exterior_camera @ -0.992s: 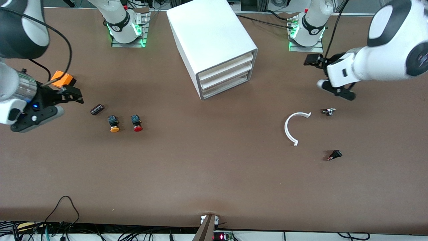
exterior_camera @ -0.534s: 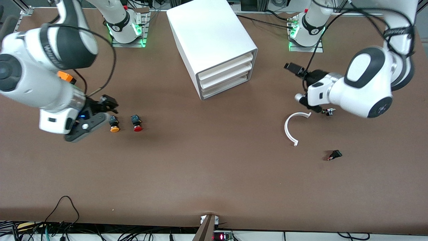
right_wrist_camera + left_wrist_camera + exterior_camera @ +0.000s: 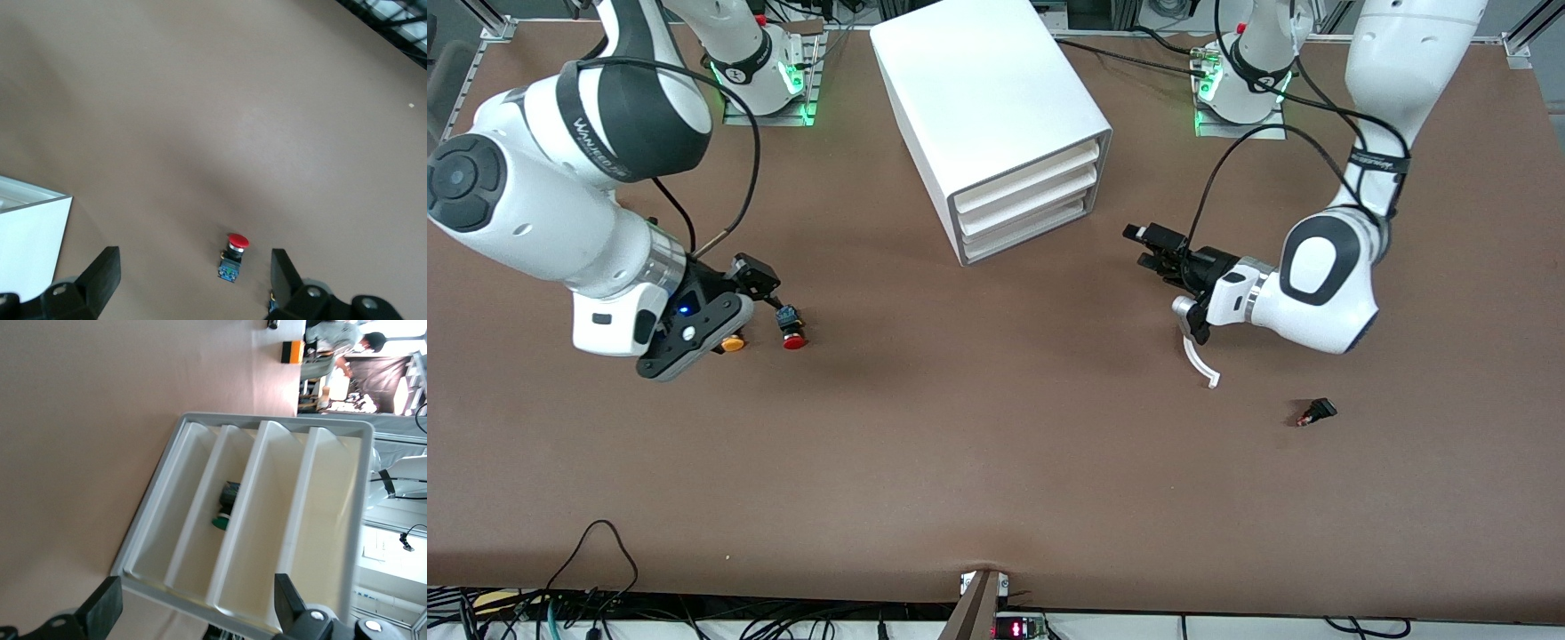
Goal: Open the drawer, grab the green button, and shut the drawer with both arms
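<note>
Front view. The cabinet [image 3: 996, 107] stands near the bases' edge of the table, mid-table. Its three drawer fronts are all flush, and the drawer [image 3: 1024, 234] I am after is the lowest one, shut. My left gripper [image 3: 1152, 249] hangs over bare table in front of the cabinet, toward the left arm's end, with its fingers spread and nothing between them. The left wrist covers part of a white curved strip [image 3: 1199, 360]. A small black part [image 3: 1316, 412] lies nearer the camera than the strip, well apart from it. My right gripper [image 3: 754, 277] is over the table toward the right arm's end, jaws apart and empty. It sits high above the red-capped button [image 3: 790, 331] and the yellow-capped button [image 3: 733, 342]. The yellow one is half hidden by the gripper body. Nothing lies between the left gripper and the drawer fronts.

Left wrist view. The left gripper faces the cabinet front at a slant, fingertips [image 3: 100, 607] wide apart. The button [image 3: 225, 510] shows its green cap in a gap between the drawer fronts, inside the cabinet. A front edge hides part of it, and I cannot tell which drawer holds it.

Right wrist view. The right gripper's fingertips [image 3: 103, 273] stand wide. Between them, on the table, lies the red-capped button, with a corner of the cabinet at the frame's edge.
</note>
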